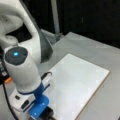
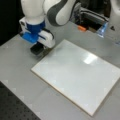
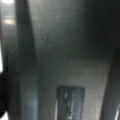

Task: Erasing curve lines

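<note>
Gripper [image 2: 37, 48] low at the near corner of the white rectangular board [image 2: 75, 75], at a front view's left, carrying a black rectangular eraser block [image 2: 36, 50]; jaws look clamped on it, though I cannot tell for certain. Curve lines: none visible on the board in both front views, only a bright glare spot [image 2: 89, 59]. Wrist view shows the block, with a dark label, between the fingers. Risk, as I judge it: block straddling the board's edge could catch and tilt, or shove the board across the grey table [image 2: 17, 75].
</note>
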Tool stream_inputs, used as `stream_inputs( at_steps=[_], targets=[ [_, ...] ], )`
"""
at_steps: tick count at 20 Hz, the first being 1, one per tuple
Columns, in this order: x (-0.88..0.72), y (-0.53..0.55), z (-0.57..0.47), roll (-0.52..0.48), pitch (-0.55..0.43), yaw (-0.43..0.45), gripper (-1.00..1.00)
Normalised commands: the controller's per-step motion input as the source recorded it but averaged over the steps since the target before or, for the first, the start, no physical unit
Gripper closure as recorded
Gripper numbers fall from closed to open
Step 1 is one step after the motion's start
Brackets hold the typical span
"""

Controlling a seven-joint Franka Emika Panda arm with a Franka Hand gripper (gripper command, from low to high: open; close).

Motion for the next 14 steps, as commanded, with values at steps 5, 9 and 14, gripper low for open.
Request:
stream_inputs(
  at_steps=[5, 9, 14],
  targets=[
    [0.17, -0.11, -0.03, 0.198, 0.08, -0.03, 1.0],
    [0.16, -0.1, -0.06, 0.237, 0.041, -0.055, 1.0],
    [0.12, -0.07, -0.1, 0.244, 0.045, -0.054, 1.0]
  ],
)
